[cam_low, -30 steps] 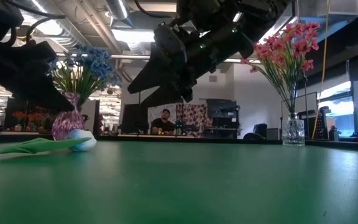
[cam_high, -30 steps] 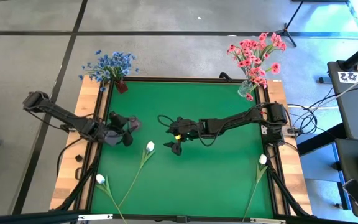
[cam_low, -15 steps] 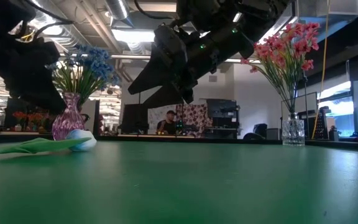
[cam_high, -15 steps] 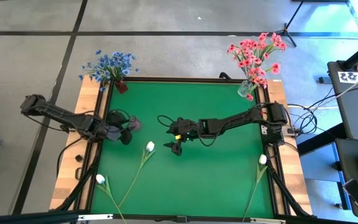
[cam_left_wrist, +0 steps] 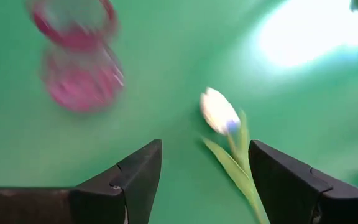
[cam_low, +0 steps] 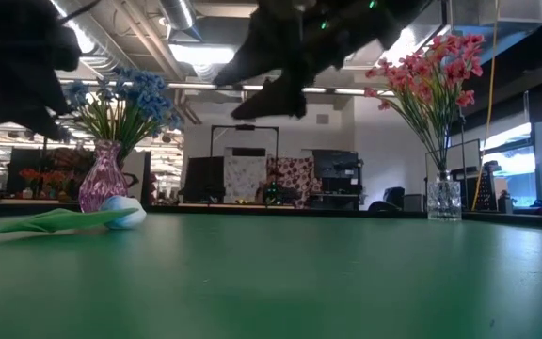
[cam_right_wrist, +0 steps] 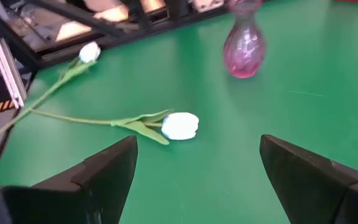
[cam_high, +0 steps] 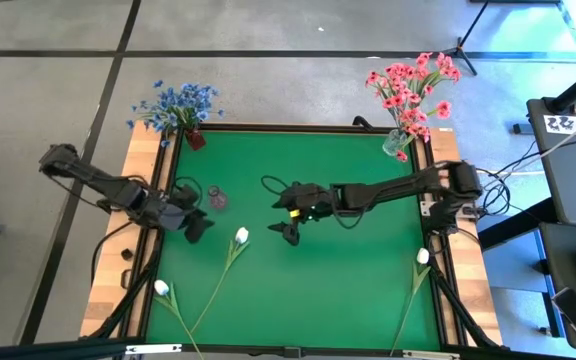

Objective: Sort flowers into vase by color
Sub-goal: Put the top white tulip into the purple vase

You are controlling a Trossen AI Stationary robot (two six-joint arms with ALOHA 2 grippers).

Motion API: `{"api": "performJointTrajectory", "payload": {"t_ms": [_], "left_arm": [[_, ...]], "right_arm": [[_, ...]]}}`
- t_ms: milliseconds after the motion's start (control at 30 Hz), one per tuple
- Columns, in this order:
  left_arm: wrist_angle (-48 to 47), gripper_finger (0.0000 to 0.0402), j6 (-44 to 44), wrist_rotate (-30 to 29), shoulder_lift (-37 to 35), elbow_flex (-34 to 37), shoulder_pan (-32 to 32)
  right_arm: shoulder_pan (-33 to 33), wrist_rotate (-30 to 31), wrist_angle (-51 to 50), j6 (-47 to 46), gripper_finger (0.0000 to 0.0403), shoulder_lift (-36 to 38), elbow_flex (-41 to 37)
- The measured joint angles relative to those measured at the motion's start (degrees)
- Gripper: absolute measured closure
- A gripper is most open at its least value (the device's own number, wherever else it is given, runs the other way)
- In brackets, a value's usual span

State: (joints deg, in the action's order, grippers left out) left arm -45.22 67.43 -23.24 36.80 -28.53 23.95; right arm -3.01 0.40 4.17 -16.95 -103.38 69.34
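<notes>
At the bench's [cam_high: 308,290] left side the left hand [cam_high: 194,228] hovers just beside the small empty pink vase [cam_high: 216,198], fingers apart and holding nothing; its wrist view looks down on the nearest white flower [cam_left_wrist: 219,112] lying flat between the two fingers. Another white flower [cam_high: 161,288] lies by the near left edge, its stem crossing toward the first one's. Right of the first bud [cam_high: 241,236], the right hand [cam_high: 290,228] hangs above the green, also spread and empty, facing the same bud [cam_right_wrist: 180,125] and the pink vase [cam_right_wrist: 245,46] beyond it. A third white flower [cam_high: 422,257] lies along the right edge. Blue flowers [cam_high: 176,104] and pink flowers [cam_high: 411,88] already stand in vases at the far corners.

The step in hand looks like picking up the middle white flower. It would go best to grip the thin stem just below the bud, squarely across it, so the bloom is not crushed, then tip it stem-first into the narrow vase mouth without knocking the vase over.
</notes>
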Motion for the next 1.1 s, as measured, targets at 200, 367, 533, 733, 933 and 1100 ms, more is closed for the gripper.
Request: {"api": "performJointTrajectory", "payload": {"t_ms": [200, 367, 533, 733, 933, 1100], "left_arm": [[8.1, 0.0168, 10.3, -2.0, 9.4, -0.2, 12.4], [20.8, 0.0168, 15.6, -7.3, 24.7, -0.6, 16.2], [21.4, 0.0168, 18.0, -7.5, 39.4, -4.9, 14.8], [20.1, 0.0168, 19.7, -7.4, 50.7, -11.5, 10.1], [19.2, 0.0168, 24.3, -3.5, 56.0, -13.3, 5.6], [18.8, 0.0196, 23.7, -3.6, 56.3, -13.2, 3.5]], "right_arm": [[0.0, 2.7, -6.2, -6.9, 0.0065, 6.3, 0.0], [0.0, 2.9, -5.5, -14.9, 0.0065, 12.2, 0.0], [0.0, 5.7, -5.4, -18.8, 0.0065, 16.5, 0.0], [0.0, 7.6, -5.5, -21.1, 0.0065, 17.7, 0.0], [0.0, 7.6, -5.5, -22.0, 0.0065, 17.7, 0.0], [0.9, 4.8, -5.5, -20.9, 0.0066, 17.7, 0.0]]}}
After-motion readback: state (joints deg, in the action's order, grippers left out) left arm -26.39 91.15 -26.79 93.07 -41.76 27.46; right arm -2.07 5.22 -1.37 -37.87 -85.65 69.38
